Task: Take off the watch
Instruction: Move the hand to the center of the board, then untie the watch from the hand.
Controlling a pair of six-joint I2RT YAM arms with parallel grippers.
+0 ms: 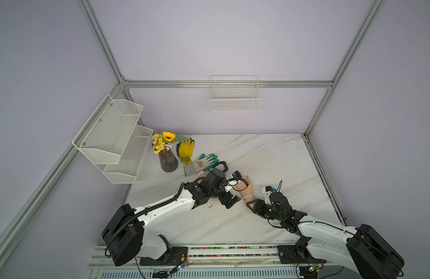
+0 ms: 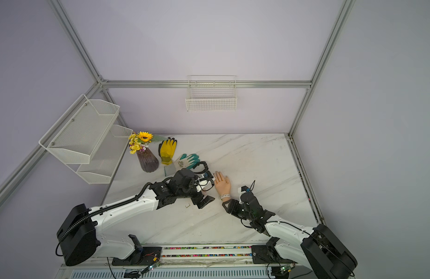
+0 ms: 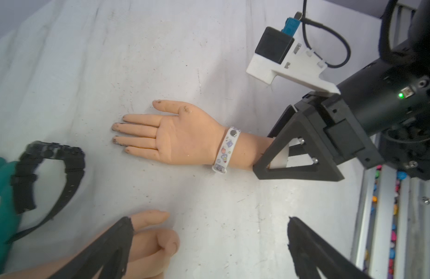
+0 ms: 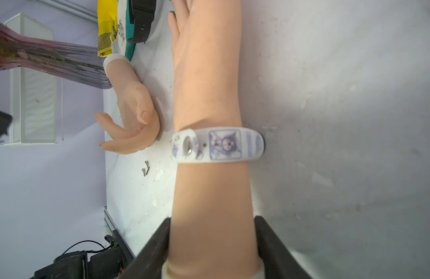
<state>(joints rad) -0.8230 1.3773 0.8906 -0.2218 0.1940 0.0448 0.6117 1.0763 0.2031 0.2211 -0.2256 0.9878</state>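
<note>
Right tool [image 4: 212, 246] is clenched on the dummy hand [image 3: 180, 135] at the forearm, with one jaw pressed against each side, just behind the wrist. The watch [image 4: 218, 145], a white strap with cartoon prints and a metal snap, is fastened around that wrist; it shows in both top views [image 1: 247, 196]. The dummy hand lies flat on the counter [image 1: 269, 157], palm up, fingers pointing away from the right tool.

Left tool [image 3: 209, 224] is released, jaws spread wide with nothing between them. It hangs over the counter near the watch, not touching it. In the left wrist view one jaw overlaps a second dummy hand [image 3: 151, 244]; contact there can't be judged.

A black watch [image 3: 52, 164] lies loose on the counter past the fingertips, beside a green glove [image 1: 208, 160]. A yellow glove [image 1: 185, 149] and a vase [image 1: 168, 160] of flowers sit further back, towards the left corner.
</note>
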